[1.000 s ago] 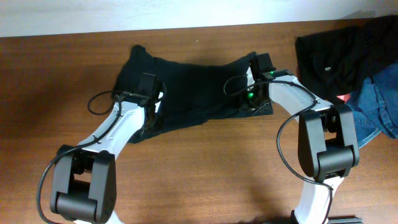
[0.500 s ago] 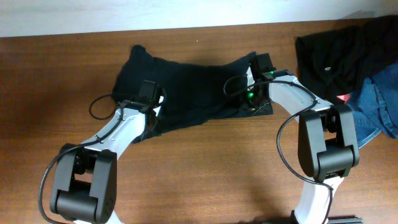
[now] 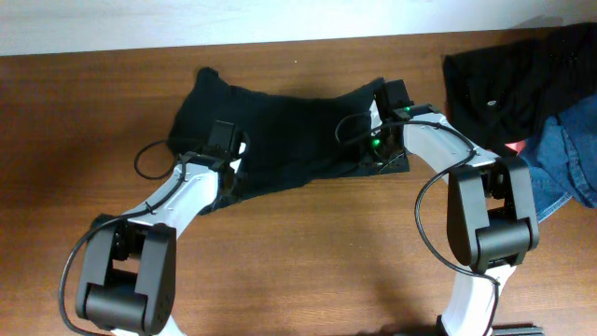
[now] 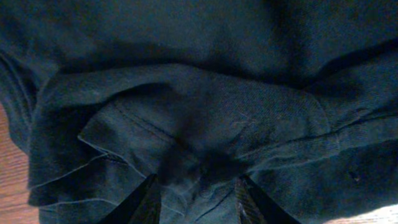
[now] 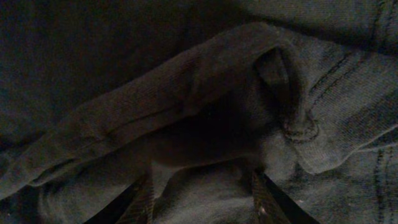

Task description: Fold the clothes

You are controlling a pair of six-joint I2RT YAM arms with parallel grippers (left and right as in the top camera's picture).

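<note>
A black T-shirt [image 3: 289, 131] lies bunched near the far edge of the table [image 3: 308, 261]. The left gripper [image 3: 229, 149] is on its near left part and the right gripper [image 3: 381, 131] at its right end, their jaws hard to make out from above. Dark cloth [image 3: 494, 75] and blue denim [image 3: 571, 159] crowd the far right corner.

t-shirt [image 3: 289, 131] lies mid-table [image 3: 308, 243]; clothes pile [image 3: 522, 84] at its right.

Worktop [image 3: 308, 261]: reddish-brown wood, grain running left to right, fills most of the overhead view.
Pale strip [image 3: 187, 23]: whitish band beyond the far edge; wall or floor unclear.
Light: even, soft, faint shadows.
</note>
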